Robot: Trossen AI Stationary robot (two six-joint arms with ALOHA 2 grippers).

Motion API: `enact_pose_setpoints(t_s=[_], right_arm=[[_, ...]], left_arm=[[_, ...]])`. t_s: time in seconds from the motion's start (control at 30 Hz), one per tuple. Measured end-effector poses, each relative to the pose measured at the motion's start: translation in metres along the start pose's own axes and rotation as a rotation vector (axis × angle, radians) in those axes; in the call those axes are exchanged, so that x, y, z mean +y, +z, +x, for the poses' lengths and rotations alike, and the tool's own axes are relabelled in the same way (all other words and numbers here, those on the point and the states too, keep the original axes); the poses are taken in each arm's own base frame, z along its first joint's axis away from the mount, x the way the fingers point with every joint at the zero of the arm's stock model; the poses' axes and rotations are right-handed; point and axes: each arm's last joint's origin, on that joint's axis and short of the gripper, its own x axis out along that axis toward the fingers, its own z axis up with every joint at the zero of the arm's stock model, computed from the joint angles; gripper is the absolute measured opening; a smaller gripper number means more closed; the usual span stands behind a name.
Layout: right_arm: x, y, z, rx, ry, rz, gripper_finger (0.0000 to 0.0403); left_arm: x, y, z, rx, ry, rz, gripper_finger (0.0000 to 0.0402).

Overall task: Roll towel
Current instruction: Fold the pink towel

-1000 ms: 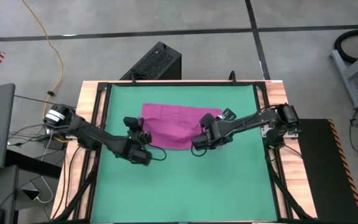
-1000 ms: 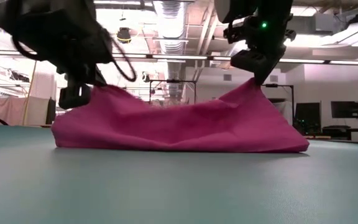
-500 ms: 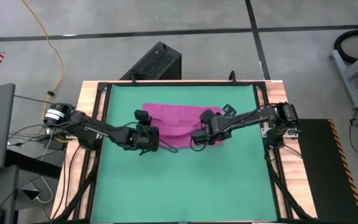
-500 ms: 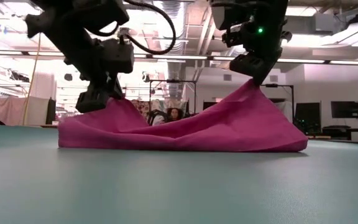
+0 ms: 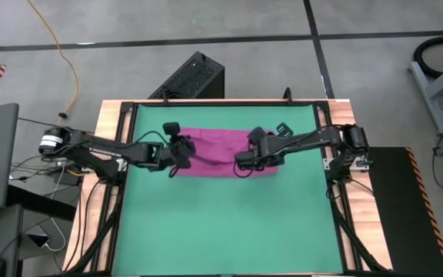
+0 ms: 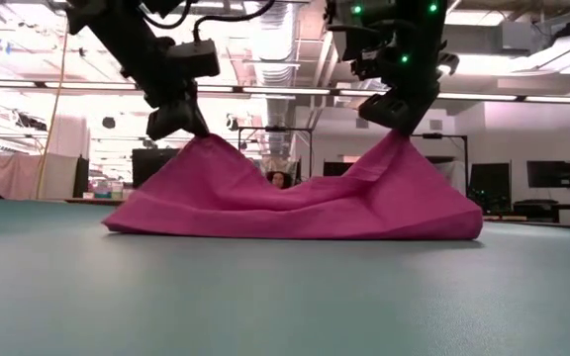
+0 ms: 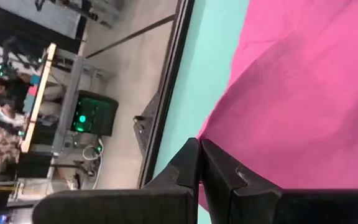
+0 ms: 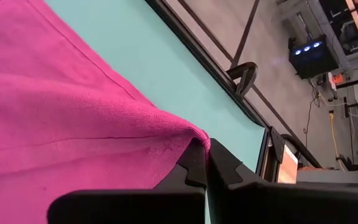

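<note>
Towel stretches lengthwise left-right, left pincer and right pincer clenched on it.

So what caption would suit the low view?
Both grippers, left and right, pinch the soft magenta cloth towel, lifting two peaks off the green table.

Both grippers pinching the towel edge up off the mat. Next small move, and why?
Probably carry both pinched corners a bit further toward the far edge, then lower them. The left gripper and right gripper are shut on the towel, holding two peaks up while its middle sags and the rest lies on the green mat. The fold isn't laid down yet.
</note>
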Motion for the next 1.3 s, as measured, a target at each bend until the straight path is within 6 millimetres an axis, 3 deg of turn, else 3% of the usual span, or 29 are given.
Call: enact_pose_setpoints(t_s=[0.5,0.8,1.3], right_arm=[[-0.001,-0.004,0.014,0.121,0.020,0.001,0.0008],[0.003,-0.021,0.032,0.208,0.002,0.006,0.0008],[0.001,-0.012,0.046,0.203,0.017,0.052,0.0010]], left_arm=[[-0.014,-0.046,0.025,0.074,0.049,-0.033,0.0000],[-0.006,-0.048,0.033,0.074,0.033,-0.077,0.0000],[0.002,-0.051,0.042,0.077,0.023,-0.146,0.0000]])
